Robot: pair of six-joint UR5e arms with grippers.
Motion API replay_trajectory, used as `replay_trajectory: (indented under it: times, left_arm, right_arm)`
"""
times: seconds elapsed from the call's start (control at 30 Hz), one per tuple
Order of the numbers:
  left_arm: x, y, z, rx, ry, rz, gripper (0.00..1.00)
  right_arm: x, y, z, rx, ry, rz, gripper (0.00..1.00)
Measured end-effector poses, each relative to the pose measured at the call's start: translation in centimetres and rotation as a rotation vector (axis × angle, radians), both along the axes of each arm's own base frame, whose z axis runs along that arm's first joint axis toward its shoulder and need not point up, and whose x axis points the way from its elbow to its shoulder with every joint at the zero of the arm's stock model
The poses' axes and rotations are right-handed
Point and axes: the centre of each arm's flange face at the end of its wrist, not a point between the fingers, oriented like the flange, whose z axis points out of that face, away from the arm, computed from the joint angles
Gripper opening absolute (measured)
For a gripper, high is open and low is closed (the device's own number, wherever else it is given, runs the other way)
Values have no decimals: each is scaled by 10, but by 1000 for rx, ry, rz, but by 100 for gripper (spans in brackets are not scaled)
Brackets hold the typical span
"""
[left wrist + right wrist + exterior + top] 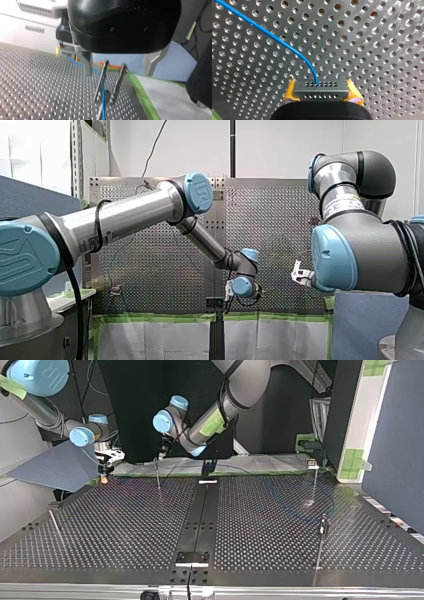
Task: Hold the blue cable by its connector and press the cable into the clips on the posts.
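Right gripper [322, 93] clamping grey connector [321, 86] (yellow pads [290, 93]), thin blue cable [274, 37] curving away

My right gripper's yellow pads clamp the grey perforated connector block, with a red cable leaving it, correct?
No: the thin cable leaving the grey connector block is blue, not red, per the right wrist view. The yellow pads of my right gripper do clamp it.

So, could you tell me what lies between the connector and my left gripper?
A forked clip on a post and the blue cable, running from the connector over the holed table to my left gripper; the left wrist view shows them.
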Motion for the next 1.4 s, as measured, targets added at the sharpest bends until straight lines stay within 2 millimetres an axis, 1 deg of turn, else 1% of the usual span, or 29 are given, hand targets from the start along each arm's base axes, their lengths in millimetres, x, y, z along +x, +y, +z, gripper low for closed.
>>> replay_trajectory:
  times: [0.13, 0.37, 0.43, 0.57, 0.67, 0.83, 1.13, 1.4]
  left_arm:
    - [-4, -7, 1, -40, 0, -14, 100]
    - [4, -4, 1, -89, 15, 13, 100]
    - [6, -4, -2, -93, 22, 14, 100]
    - [5, -3, -17, -79, 43, 16, 100]
    - [4, -3, -20, -73, 43, 19, 100]
    - [3, -5, -19, -65, 14, 33, 100]
    - [-2, 1, -29, -42, -41, 71, 100]
    - [-4, -9, -25, -81, -85, 57, 100]
  right_arm:
    - [1, 0, 0, 0, 0, 1, 1]
    - [3, 1, 0, 0, 0, 4, 1]
    - [4, 1, 0, 0, 0, 5, 1]
    - [5, 1, 0, 0, 0, 8, 1]
    - [5, 1, 0, 0, 0, 9, 1]
    - [5, 1, 0, 0, 0, 9, 1]
    - [5, 1, 0, 0, 0, 9, 1]
    - [6, 1, 0, 1, 0, 10, 1]
